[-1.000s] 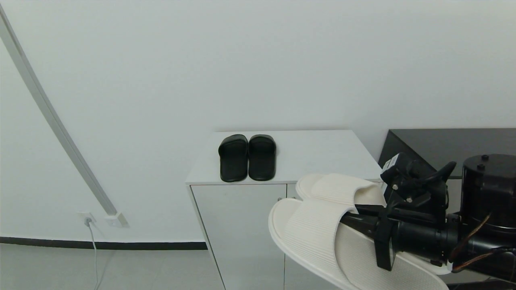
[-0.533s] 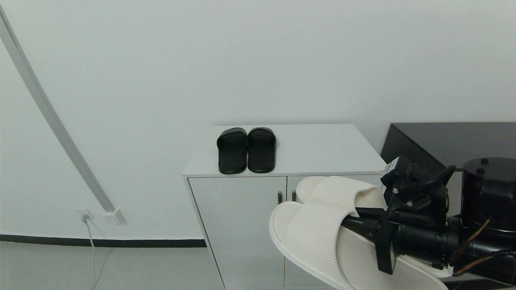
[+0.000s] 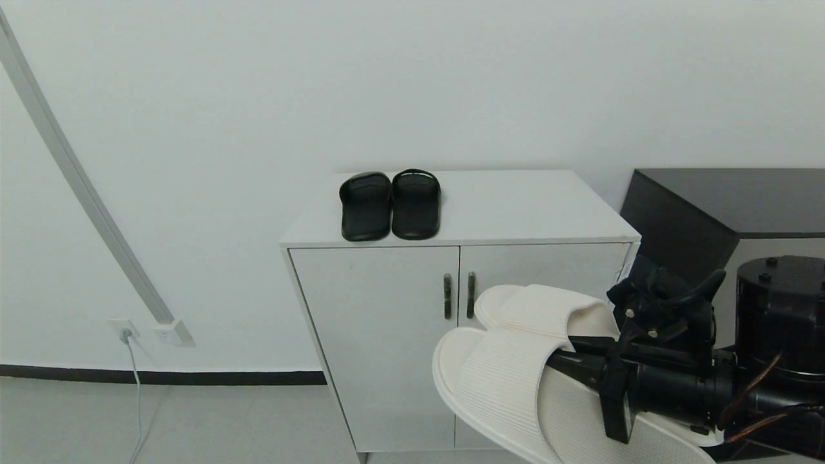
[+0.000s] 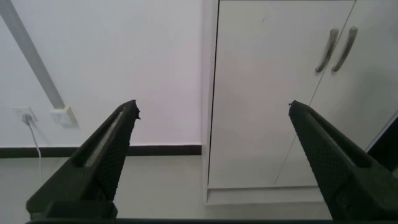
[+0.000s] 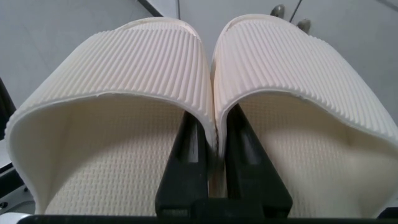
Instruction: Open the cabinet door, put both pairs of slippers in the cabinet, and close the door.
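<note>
A plain white wall [image 3: 213, 116] meets the grey floor [image 3: 193, 422] at a black skirting [image 3: 161, 377], a slanted grey conduit [image 3: 71, 174] runs down beside a socket [image 3: 122, 330] with a plugged-in cable [image 3: 135, 386], and a dark unit [image 3: 702, 206] stands at the right.

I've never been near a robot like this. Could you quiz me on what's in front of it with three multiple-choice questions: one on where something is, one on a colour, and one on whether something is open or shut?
1. Where are the black slippers?
A. on the floor
B. on top of the cabinet
C. inside the cabinet

2. What colour are the ribbed slippers in the right gripper?
A. cream white
B. red
C. black

3. How do the cabinet doors stand?
A. both open
B. one open, one shut
C. both shut

Answers:
1 B: the pair sits side by side on the cabinet's white top.
2 A: the pair pinched by the gripper is cream white in both the head and right wrist views.
3 C: both doors lie flush, with their handles close together.
</note>
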### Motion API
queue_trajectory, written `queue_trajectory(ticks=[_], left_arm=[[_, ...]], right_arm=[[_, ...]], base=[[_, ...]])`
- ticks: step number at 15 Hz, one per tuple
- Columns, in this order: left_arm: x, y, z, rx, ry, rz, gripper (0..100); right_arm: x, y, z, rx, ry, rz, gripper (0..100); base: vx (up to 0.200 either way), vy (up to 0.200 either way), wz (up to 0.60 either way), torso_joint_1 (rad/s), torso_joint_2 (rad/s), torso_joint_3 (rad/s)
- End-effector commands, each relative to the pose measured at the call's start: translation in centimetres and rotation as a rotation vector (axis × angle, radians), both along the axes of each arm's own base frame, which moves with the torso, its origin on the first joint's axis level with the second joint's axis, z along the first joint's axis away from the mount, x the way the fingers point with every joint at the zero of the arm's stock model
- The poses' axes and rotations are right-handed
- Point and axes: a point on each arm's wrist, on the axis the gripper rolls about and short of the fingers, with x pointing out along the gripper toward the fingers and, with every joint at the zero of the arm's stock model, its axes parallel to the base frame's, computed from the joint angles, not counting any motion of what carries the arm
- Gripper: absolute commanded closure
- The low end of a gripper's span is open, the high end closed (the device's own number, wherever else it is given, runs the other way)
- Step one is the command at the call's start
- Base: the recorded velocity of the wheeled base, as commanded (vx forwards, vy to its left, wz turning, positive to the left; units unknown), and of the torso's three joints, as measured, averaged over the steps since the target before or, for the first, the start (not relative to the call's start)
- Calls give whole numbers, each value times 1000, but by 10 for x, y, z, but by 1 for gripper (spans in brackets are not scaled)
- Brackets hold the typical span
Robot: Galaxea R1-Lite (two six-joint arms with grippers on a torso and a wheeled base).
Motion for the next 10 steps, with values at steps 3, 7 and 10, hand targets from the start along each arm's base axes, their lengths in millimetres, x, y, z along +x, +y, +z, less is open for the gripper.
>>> queue_trajectory(ticks=[3, 7, 10], left_arm=[[0, 0, 0, 0, 0, 0, 0], [0, 0, 0, 0, 0, 3, 0], [0, 0, 0, -2, 0, 2, 0]], right_arm=[[1, 1, -2, -5, 5, 1, 100], [2, 2, -3, -8, 9, 1, 100], [2, 2, -4, -12, 11, 3, 100]], base=[[0, 0, 0, -193, 525, 325], [0, 0, 0, -175, 497, 323], [0, 0, 0, -144, 476, 331]])
